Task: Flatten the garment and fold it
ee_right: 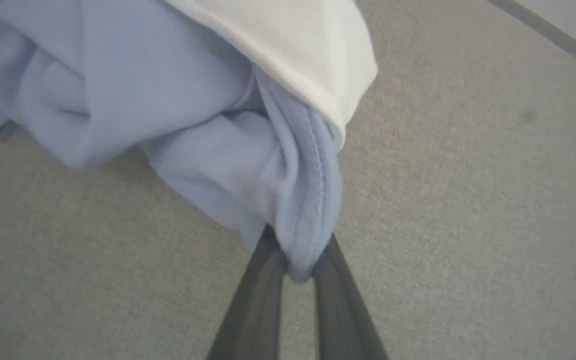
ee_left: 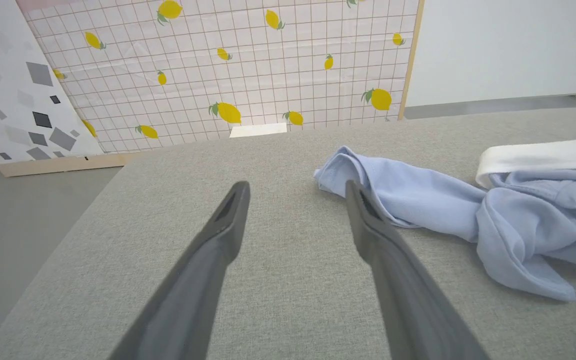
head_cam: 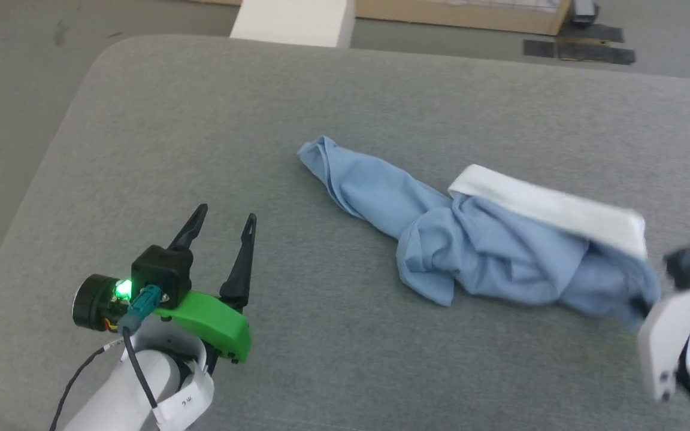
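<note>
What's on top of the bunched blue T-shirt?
A white strip, seemingly the inside of the garment turned out, lies along its far edge over the blue folds. What the strip covers, and whatever lies beneath the heap on the grey table, is hidden.

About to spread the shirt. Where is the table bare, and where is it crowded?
Bare: the left half of the table around the open left gripper, the far strip behind the shirt, and the near strip in front of it. Crowded: the right side, where the shirt lies bunched and the right gripper pinches its edge.
</note>
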